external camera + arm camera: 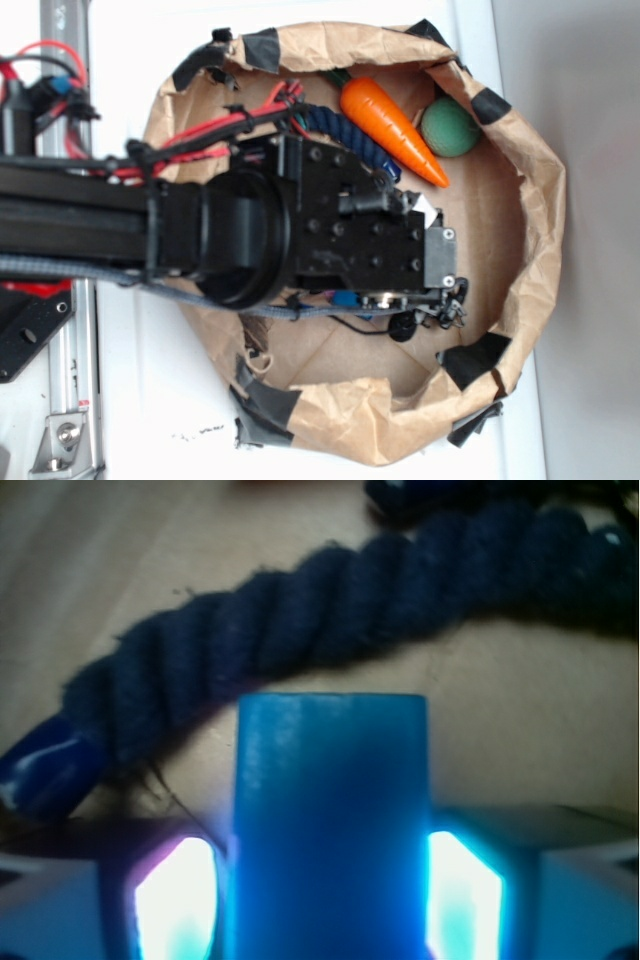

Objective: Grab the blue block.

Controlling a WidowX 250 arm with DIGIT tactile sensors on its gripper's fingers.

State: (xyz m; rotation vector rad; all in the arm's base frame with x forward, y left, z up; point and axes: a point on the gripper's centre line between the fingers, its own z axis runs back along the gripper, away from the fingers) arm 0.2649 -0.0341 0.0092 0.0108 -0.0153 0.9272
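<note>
The blue block [331, 820] fills the middle of the wrist view as a smooth sky-blue slab, standing between my two fingers. My gripper [331, 890] is shut on it, with a glowing pad [175, 895] against each side. In the exterior view the gripper [410, 300] hangs low inside the brown paper bag [535, 210], and only a sliver of the blue block [345, 298] shows under the arm.
A dark navy twisted rope [330, 620] lies just beyond the block; in the exterior view the rope [350, 135] runs beside an orange carrot toy [392, 128] and a green ball [449, 127]. The bag's crumpled taped walls ring the gripper.
</note>
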